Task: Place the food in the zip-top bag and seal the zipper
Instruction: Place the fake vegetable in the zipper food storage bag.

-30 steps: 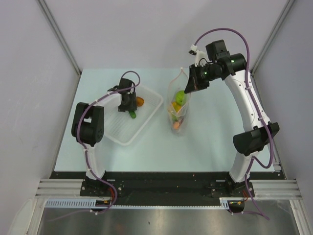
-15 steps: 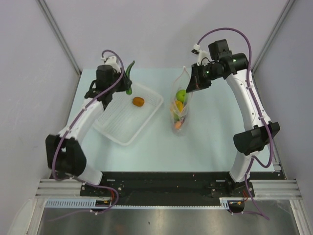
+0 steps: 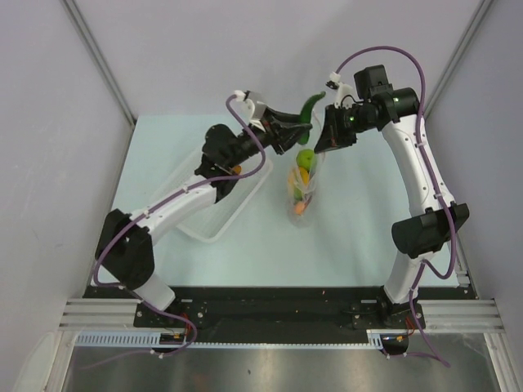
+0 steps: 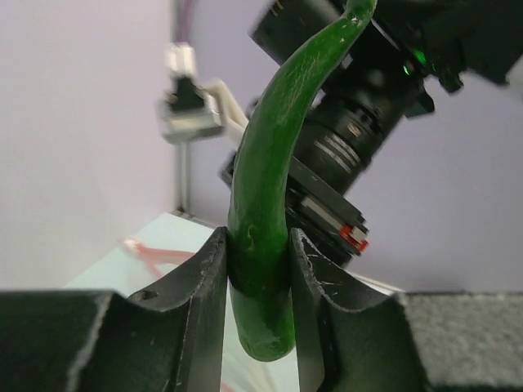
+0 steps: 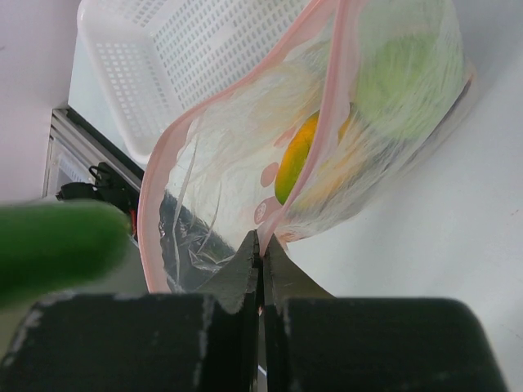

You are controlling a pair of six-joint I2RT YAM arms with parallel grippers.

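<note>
My left pincer (image 4: 258, 253) grips the curved green plastic toy cucumber (image 4: 278, 139) near its blunt end; light, stiff and slick, it could swivel there. Beyond, above the pale surface (image 3: 359, 237), my right pincer (image 5: 261, 245) is clenched on the pink-red zipper strip (image 5: 317, 114) of the limp, crinkly clear zip-top bag (image 5: 221, 155), holding its mouth agape.

The cucumber (image 4: 260, 229) was smooth, glossy green plastic; the zip-top bag (image 5: 212, 155) thin, clear, crinkled film. The tray (image 5: 155, 57) looked like white perforated plastic, the desk (image 3: 351, 237) pale and matt.
</note>
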